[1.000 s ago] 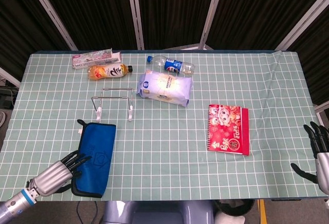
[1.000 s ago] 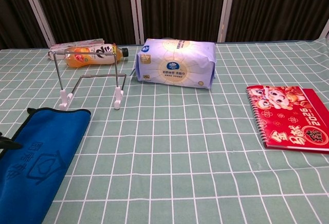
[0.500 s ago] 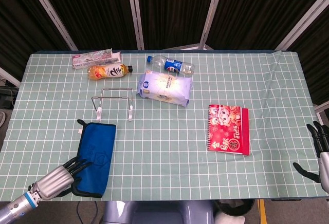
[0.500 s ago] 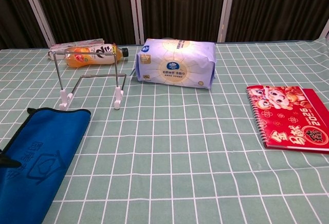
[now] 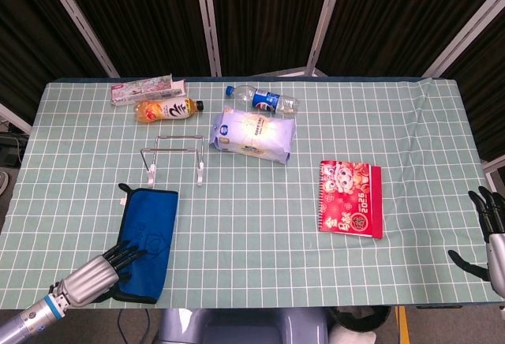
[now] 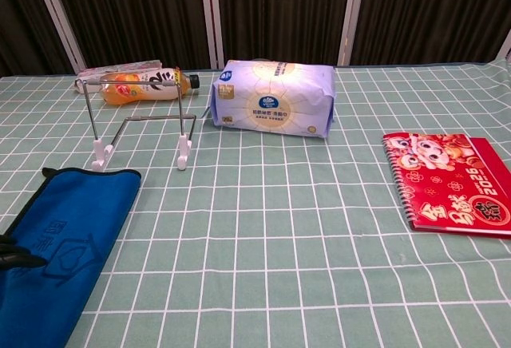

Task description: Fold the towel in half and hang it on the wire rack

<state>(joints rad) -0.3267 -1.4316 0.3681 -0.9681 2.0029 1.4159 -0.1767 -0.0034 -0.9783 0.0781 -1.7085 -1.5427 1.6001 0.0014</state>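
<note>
A blue towel [image 5: 147, 237] [image 6: 60, 244] lies folded lengthwise on the checked cloth at the near left. Behind it stands the wire rack [image 5: 173, 157] [image 6: 140, 120], upright with nothing hanging on it. My left hand [image 5: 99, 272] lies at the towel's near left corner with its dark fingertips [image 6: 16, 252] on the fabric; how firmly it holds the cloth I cannot tell. My right hand [image 5: 488, 237] hovers off the table's right edge, fingers spread and holding nothing.
A red spiral calendar [image 5: 351, 199] [image 6: 451, 182] lies right of centre. Just behind the rack are a purple tissue pack [image 5: 252, 133] [image 6: 274, 98], an orange drink bottle [image 5: 167, 110], a water bottle [image 5: 263, 99] and a pink box [image 5: 147, 90].
My left hand has slid back toward the near table edge, its fingertips now lower on the towel's left side. The towel, the rack and the right hand stay put.
</note>
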